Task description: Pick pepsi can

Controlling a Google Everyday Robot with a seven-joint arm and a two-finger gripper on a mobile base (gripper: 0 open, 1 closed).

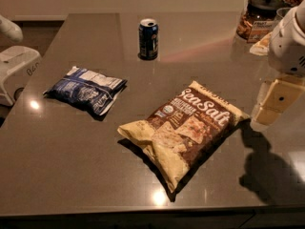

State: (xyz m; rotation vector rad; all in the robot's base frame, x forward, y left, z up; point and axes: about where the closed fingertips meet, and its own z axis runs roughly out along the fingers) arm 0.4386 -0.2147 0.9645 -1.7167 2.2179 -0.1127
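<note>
**Gripper at the table's right edge, pepsi can far off**

The gripper hangs well above the table at the right side of the camera view. Whether it is spread or pressed together cannot be told. The pepsi can stands upright well apart from the gripper, far to its left and farther back on the table, touching nothing else. Just beside the gripper, on its left, lies a tan and brown chip bag. Beyond that bag, farther left, a blue-and-white snack bag lies flat. Behind the gripper stands a black-lidded glass jar.
</note>
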